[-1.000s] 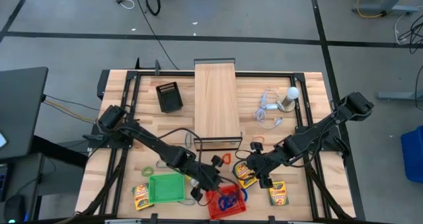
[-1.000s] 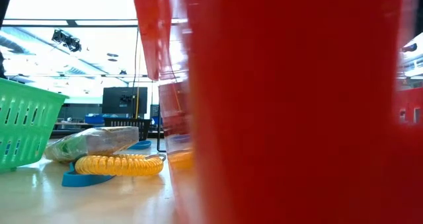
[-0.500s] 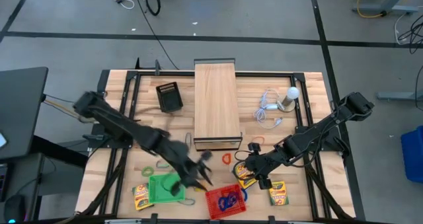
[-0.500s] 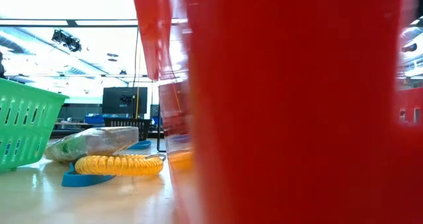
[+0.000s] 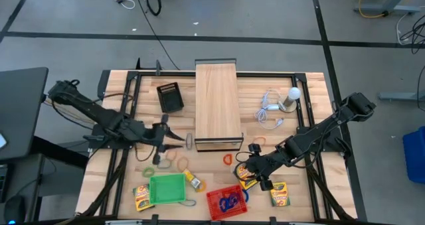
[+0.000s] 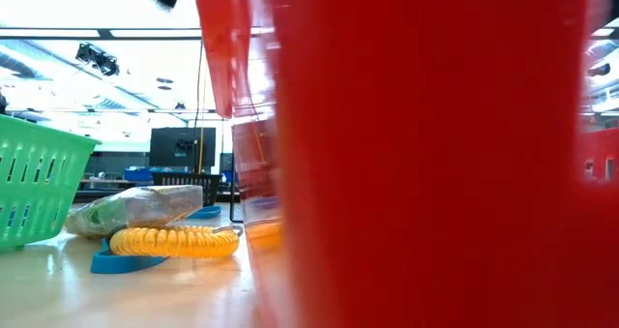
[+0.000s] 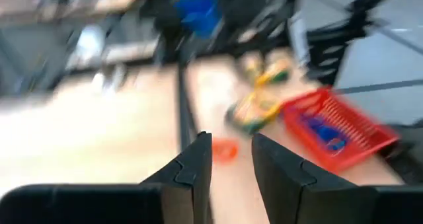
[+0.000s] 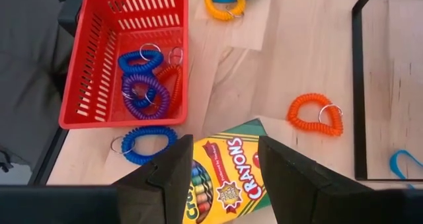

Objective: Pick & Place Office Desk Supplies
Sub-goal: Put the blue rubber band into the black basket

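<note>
the right gripper (image 5: 247, 171) hangs low over a crayon box (image 8: 221, 178), its jaws spread to either side of the box's width as if lining up for a pinch across it; the fingers don't look pressed against the cardboard, so i judge the box is still lying free on the table (image 5: 119, 85). a second crayon box (image 5: 279, 194) sits just beyond that arm, and a third (image 5: 141, 196) lies against the green basket (image 5: 167, 189) at the front edge.

the red basket (image 8: 122, 59) is close beside the targeted box and already holds a tangle of blue, purple and orange coil loops (image 8: 147, 85). that looks like the sorting bin, which would explain why the loops still on the wood are scattered around it: a blue loop (image 8: 142, 143) touching its outer wall, an orange loop (image 8: 315, 113) out in the open, a yellow one (image 8: 225, 2) farther off.

the left gripper (image 5: 166, 137) is up and away near the long wooden box (image 5: 217, 100), jaws a modest gap apart with nothing between them.

room is tight by the red basket's wall, but the strip of bare wood toward the orange loop gives the right arm a clear path.
</note>
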